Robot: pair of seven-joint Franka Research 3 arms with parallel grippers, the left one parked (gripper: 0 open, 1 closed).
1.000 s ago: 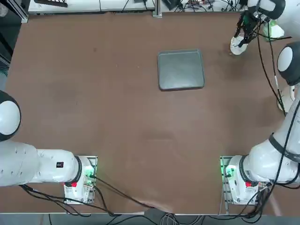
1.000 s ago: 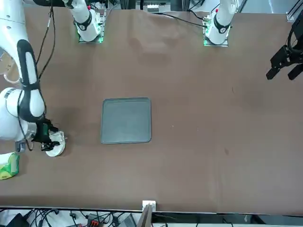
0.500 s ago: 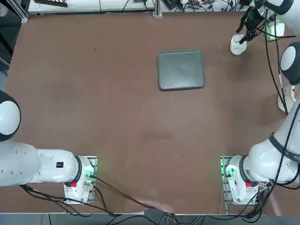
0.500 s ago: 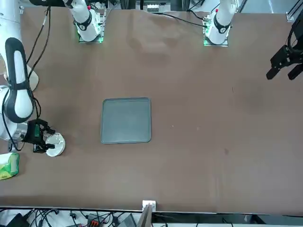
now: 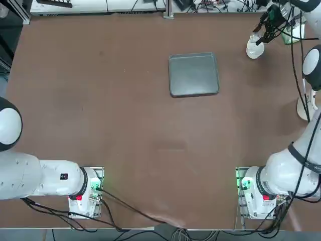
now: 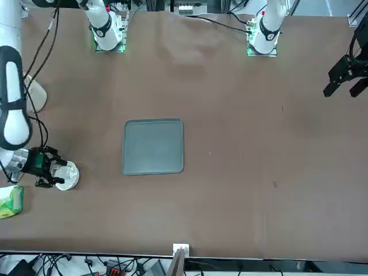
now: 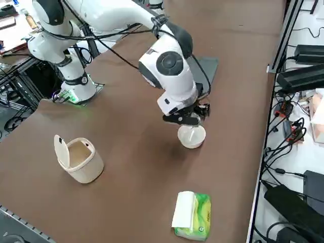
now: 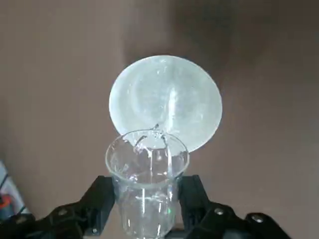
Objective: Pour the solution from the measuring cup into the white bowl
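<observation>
Pouring is the step in hand. Right gripper [image 8: 147, 209] pinches the cup [image 8: 147, 186] between its two fingers [image 8: 99, 199], holding it tilted over the bowl [image 8: 167, 99], lip toward the bowl's centre. On the top view the bowl [image 5: 254, 48] sits at about 2 o'clock from the tray [image 5: 194, 74], well apart from it, near the table's far right corner. To pour well, judgement is: keep the lip above the bowl's middle, tilt gradually, and avoid touching the rim.

Cup: clear liquid visible, with a thin stream at the lip. Bowl: looks wet inside; amount cannot be told. Tray: nothing in it. Lidded beige bin [image 7: 78, 157] stands open; contents not visible.
</observation>
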